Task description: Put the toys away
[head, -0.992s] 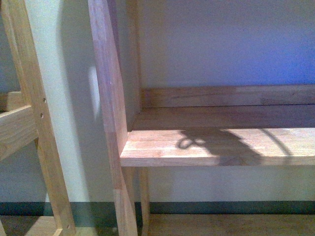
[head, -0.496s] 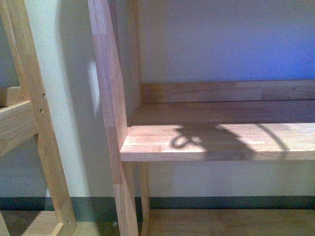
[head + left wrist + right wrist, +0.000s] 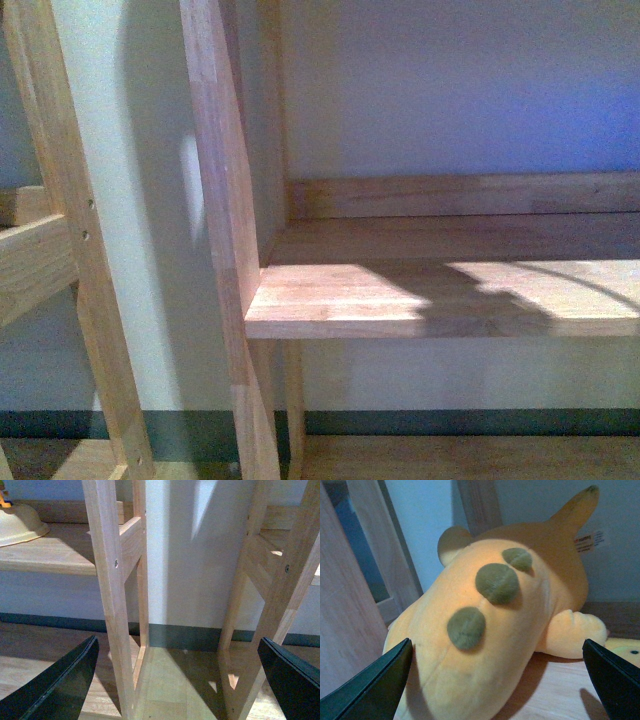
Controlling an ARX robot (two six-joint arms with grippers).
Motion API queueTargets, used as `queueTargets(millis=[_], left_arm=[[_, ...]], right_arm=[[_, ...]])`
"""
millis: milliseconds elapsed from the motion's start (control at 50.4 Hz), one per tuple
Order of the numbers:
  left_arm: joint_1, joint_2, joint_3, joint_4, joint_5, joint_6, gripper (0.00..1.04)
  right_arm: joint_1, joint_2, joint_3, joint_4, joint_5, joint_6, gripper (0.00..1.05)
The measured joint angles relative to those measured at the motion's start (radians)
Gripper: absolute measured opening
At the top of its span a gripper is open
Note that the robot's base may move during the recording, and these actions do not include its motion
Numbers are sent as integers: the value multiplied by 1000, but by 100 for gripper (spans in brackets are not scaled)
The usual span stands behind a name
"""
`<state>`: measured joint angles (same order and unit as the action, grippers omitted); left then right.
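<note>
An orange-yellow plush animal (image 3: 500, 625) with three round green spots and a pointed fin on top lies on a wooden board, filling the right wrist view. My right gripper (image 3: 495, 690) is open, its dark fingers (image 3: 375, 690) wide apart on either side of the plush's near end, not closed on it. My left gripper (image 3: 177, 685) is open and empty, facing the wooden legs of two shelf units (image 3: 112, 595) and the floor between them. The plush and both grippers are out of the front view.
The front view shows a wooden shelf board (image 3: 440, 295) with a back rail, an upright post (image 3: 215, 200) and a second frame (image 3: 70, 250) at the left, against a pale wall. A cream bowl-like thing (image 3: 20, 525) sits on a shelf in the left wrist view.
The looped shadow on the shelf board has lost its loop shape. The front view shifted slightly up and back down.
</note>
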<state>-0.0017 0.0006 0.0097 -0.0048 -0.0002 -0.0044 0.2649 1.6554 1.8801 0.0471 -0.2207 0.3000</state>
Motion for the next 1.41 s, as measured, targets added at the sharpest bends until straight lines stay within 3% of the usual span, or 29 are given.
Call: queueTargets(millis=[456, 694, 932, 1071, 1250, 1409], left_arm=[[0, 0, 0, 0, 0, 0, 99], [0, 0, 0, 0, 0, 0, 99], [0, 0, 0, 0, 0, 0, 99], [0, 0, 0, 0, 0, 0, 99], [0, 0, 0, 0, 0, 0, 99], [0, 0, 0, 0, 0, 0, 99]], right_arm=[[11, -417, -444, 126, 42, -37, 104], [71, -640, -679, 178, 225, -179, 104], [127, -941, -987, 189, 472, -433, 104], [116, -1088, -1120, 137, 544, -455, 104], [40, -1249, -1300, 126, 581, -427, 104], [49, -1311, -1437, 127, 623, -405, 104]])
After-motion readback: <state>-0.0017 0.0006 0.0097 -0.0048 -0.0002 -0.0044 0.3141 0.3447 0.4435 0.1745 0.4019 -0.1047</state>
